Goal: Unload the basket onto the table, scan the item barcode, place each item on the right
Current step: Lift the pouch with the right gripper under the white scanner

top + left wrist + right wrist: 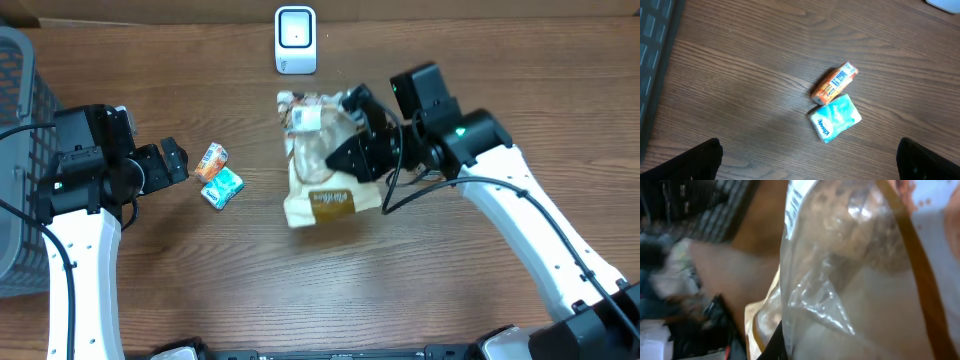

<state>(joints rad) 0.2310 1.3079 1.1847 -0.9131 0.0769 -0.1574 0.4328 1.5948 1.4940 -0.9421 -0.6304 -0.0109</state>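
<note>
Overhead: grey mesh basket cut off by the left edge; the left wrist view shows only its dark corner. In that view the white box-shaped scanner is just a sliver at top right. Of the left gripper, only two black fingertips show, at the bottom corners. Right wrist view is blurred: clear plastic bag with tan label overruns the frame, background smeared. In the overhead, the right gripper has its fingertips hidden against the bag. Label print too small to read.

Teal tissue pack: "Kleenex". Orange box: barcode, digits unreadable. Bag: brown label illegible.
</note>
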